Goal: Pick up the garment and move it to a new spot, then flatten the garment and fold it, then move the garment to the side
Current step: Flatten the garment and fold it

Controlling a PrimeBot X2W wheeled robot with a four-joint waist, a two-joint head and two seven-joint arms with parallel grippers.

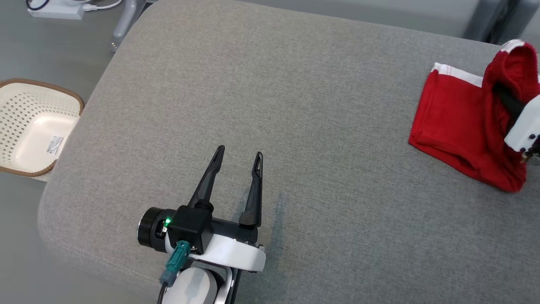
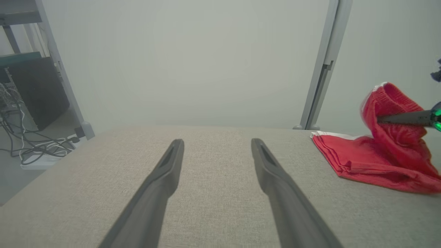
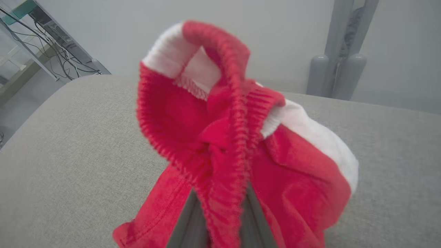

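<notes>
The garment [image 1: 457, 120] is red with white trim and lies partly folded at the far right of the grey padded surface [image 1: 295, 105]. My right gripper [image 1: 507, 100] is shut on its ribbed waistband, holding that part lifted above the rest. In the right wrist view the waistband [image 3: 224, 148] bunches between the two grey fingers [image 3: 184, 225]. My left gripper [image 1: 239, 153] hovers open and empty over the near middle of the surface, well left of the garment. The left wrist view shows the left gripper [image 2: 217, 144] with spread fingers and the garment [image 2: 361, 156] to the right.
A white perforated basket [image 1: 33, 126] with a brown rim stands on the floor off the surface's left edge. A power strip with cables [image 1: 55, 9] and a metal post [image 1: 125, 21] lie beyond the far left corner. The garment sits close to the right edge.
</notes>
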